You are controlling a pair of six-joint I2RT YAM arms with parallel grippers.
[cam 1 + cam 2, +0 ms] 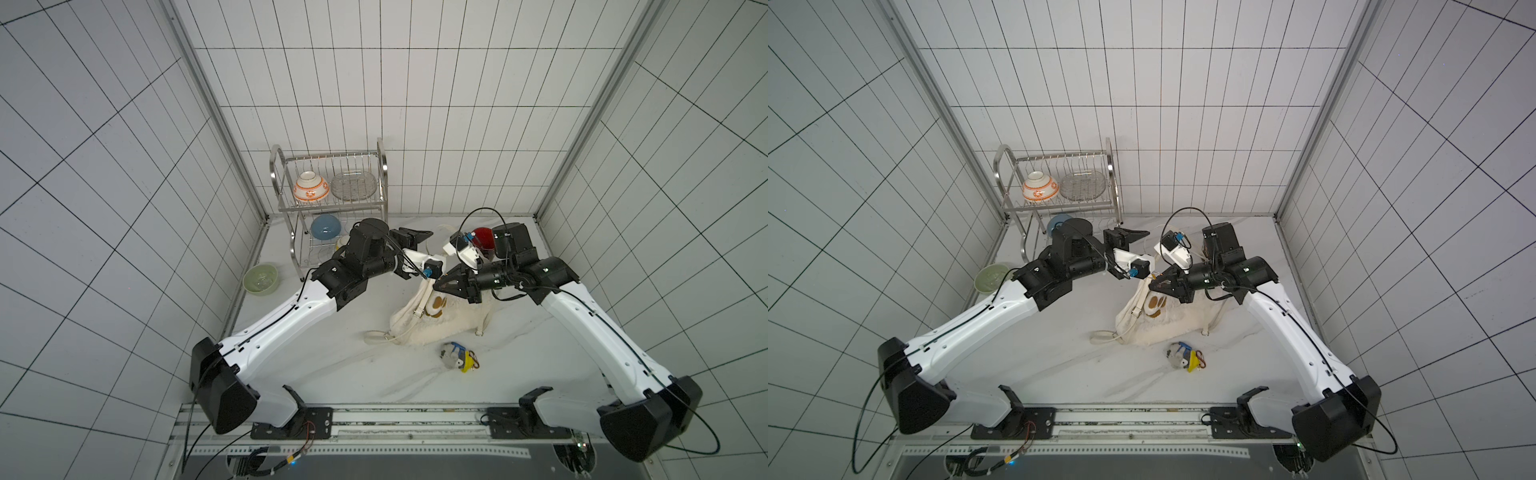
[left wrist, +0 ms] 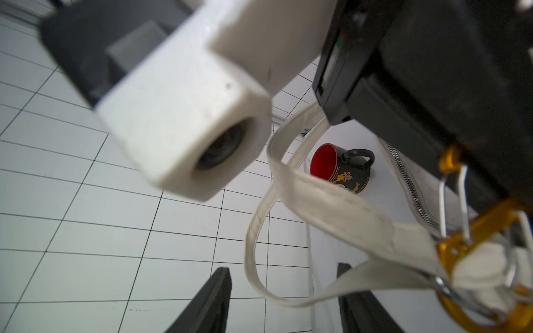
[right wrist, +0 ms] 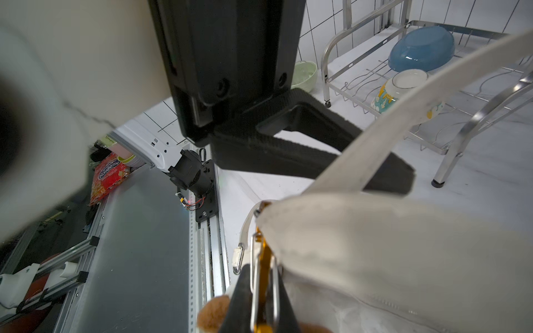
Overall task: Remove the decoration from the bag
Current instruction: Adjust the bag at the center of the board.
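The cream-white bag [image 1: 432,328] [image 1: 1167,328] lies slumped mid-table, with a brown and white plush decoration [image 1: 437,308] [image 1: 1156,306] on its upper side. My right gripper [image 1: 436,286] [image 1: 1152,286] [image 3: 264,288] is shut on a gold carabiner clasp [image 3: 264,259] [image 2: 473,227] at the bag's top corner, and brown fuzz [image 3: 213,314] shows just beside its fingers. My left gripper [image 1: 419,237] [image 1: 1133,235] [image 2: 284,288] hovers open behind the bag. A loop of white strap [image 2: 277,178] hangs across the gap between its fingers, unpinched.
A grey plush toy with blue and yellow parts [image 1: 458,356] [image 1: 1183,357] lies on the table in front of the bag. A steel dish rack [image 1: 332,199] with bowls stands at the back left, a green bowl [image 1: 260,278] beside it. A black mug, red inside, [image 2: 340,167] lies behind the bag.
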